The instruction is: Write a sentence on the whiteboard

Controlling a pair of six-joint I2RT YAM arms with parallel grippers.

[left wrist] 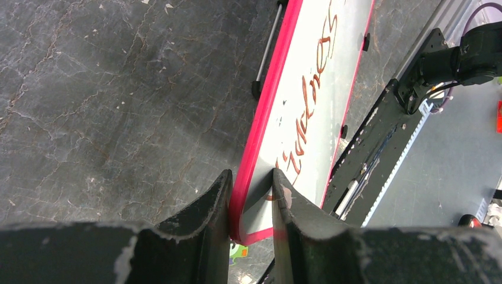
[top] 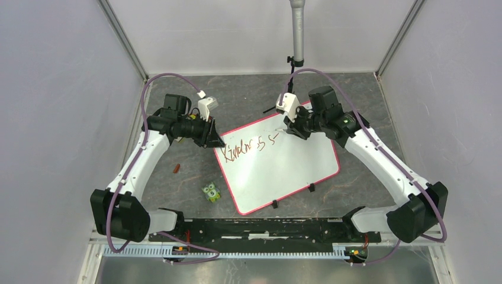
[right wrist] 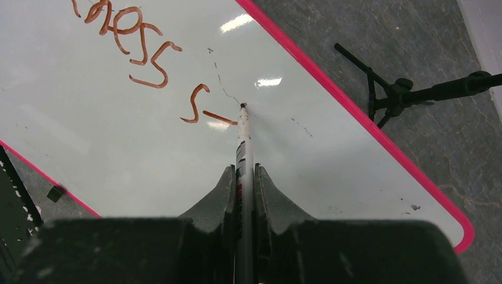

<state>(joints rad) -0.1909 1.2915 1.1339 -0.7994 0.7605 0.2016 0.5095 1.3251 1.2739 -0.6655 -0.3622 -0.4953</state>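
The whiteboard [top: 290, 168] lies tilted on the dark table, red-framed. The sentence [top: 245, 146] runs along its upper part in brownish-red script, reading roughly "Kindness s". My left gripper [top: 214, 142] is shut on the board's left corner. In the left wrist view its fingers [left wrist: 251, 177] pinch the red frame of the whiteboard [left wrist: 296, 71], beside the sentence [left wrist: 308, 100]. My right gripper [top: 291, 131] is shut on a thin white marker [right wrist: 244, 148]. The right gripper [right wrist: 243, 171] holds the marker's tip on the whiteboard [right wrist: 118, 154], at the end of a short dash after the sentence [right wrist: 148, 59].
A small green owl toy [top: 211, 191] stands just off the board's lower left edge. A small red-brown piece [top: 176, 168] lies left of it. A grey pole on a black tripod [top: 298, 35] stands behind the board, its tripod [right wrist: 408, 92] near the far edge. A black rail [top: 266, 228] runs along the front.
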